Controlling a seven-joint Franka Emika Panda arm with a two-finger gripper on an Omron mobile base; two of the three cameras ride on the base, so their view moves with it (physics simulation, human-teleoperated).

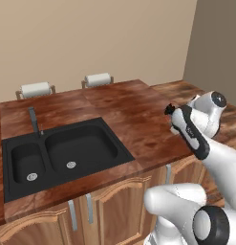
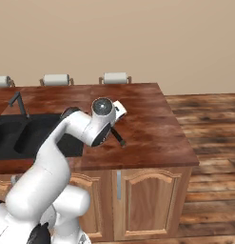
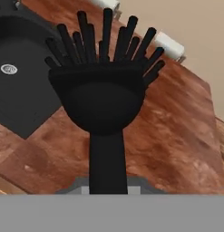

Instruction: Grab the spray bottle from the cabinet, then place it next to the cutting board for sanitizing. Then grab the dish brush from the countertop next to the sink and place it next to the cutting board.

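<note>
The gripper [image 1: 173,115] is pinching the dish brush [image 3: 102,95] by its handle, lifted above the bench [image 1: 134,115] just right of the sink [image 1: 62,153], so the second fetch looks underway; next, carrying it to the cutting board.

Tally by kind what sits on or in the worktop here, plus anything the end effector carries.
Paper towel rolls: 3
Sink: 1
Faucet: 1
Dish brush, carried by the end effector: 1
Total: 6
</note>
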